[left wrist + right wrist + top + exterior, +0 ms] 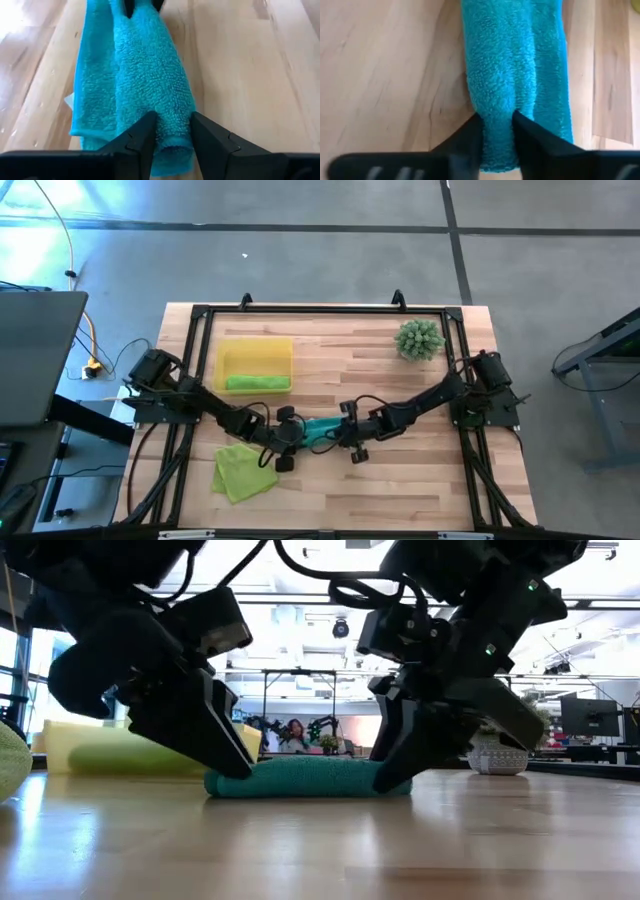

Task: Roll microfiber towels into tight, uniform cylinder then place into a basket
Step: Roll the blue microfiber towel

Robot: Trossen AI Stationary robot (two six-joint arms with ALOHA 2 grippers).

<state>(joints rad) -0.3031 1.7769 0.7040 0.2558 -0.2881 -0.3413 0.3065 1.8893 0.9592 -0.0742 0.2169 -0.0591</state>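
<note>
Now, from above, you are working the teal towel (322, 429) between the left claw (291, 442) and the right claw (347, 436), one at each end; a rolled green towel (257, 383) is already lying in the basket (255, 351), and a flat green towel (243, 469) is waiting just beside the left claw. At surface height, both claws are pressing down onto the roll's ends. Past the left fingers (145, 137), the claw is pinching the roll's end, narrowly parted. The right claw (496, 131) is pinching likewise. Keep both ends turning together, or the cylinder will likely skew.
</note>
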